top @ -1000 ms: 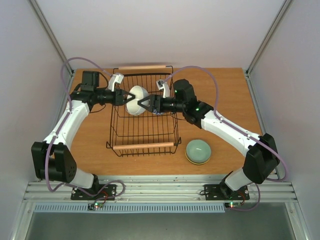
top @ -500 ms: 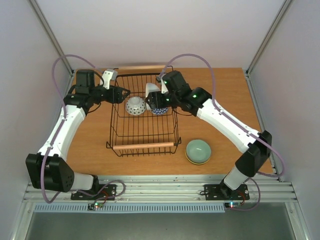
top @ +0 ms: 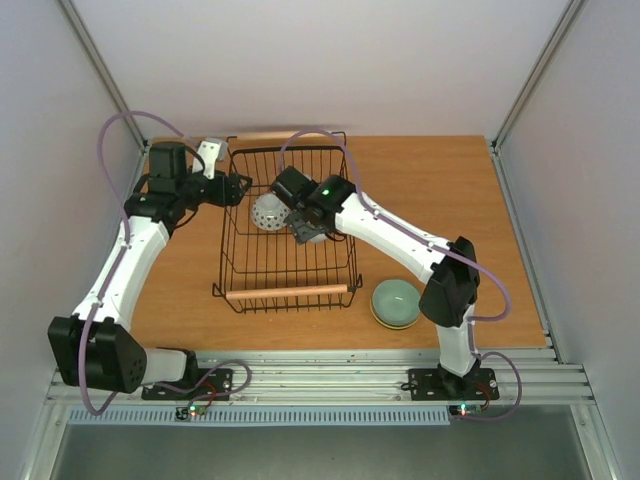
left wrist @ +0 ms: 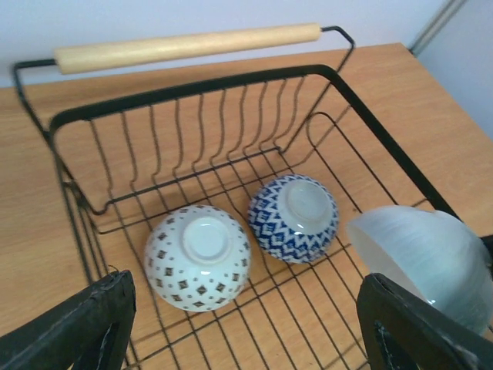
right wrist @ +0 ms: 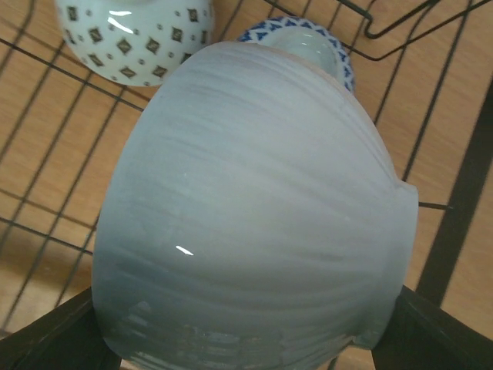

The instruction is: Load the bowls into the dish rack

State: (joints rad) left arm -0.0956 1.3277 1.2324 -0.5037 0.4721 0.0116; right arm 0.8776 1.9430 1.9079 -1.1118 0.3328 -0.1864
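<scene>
Wooden table (top: 450, 200) carries the dish rack (top: 290, 293). Left pincer (top: 243, 187) is wide and empty at its left rim. Inside lie a spotted bowl (left wrist: 198, 257) and a blue bowl (left wrist: 293, 217), upside down. Right pincer (top: 303, 225) holds a pale bowl (right wrist: 254, 216) over them. A green bowl (top: 396, 303) sits near right.

The wooden bench (top: 440, 190) carries the black wire dish rack (top: 290, 292) left of centre, and a pale green bowl (top: 397, 303) just right of its near corner.

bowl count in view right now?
4: dotted bowl and blue bowl upside down in rack; pale bowl in right end effector; green bowl on table, maybe another beneath.
</scene>
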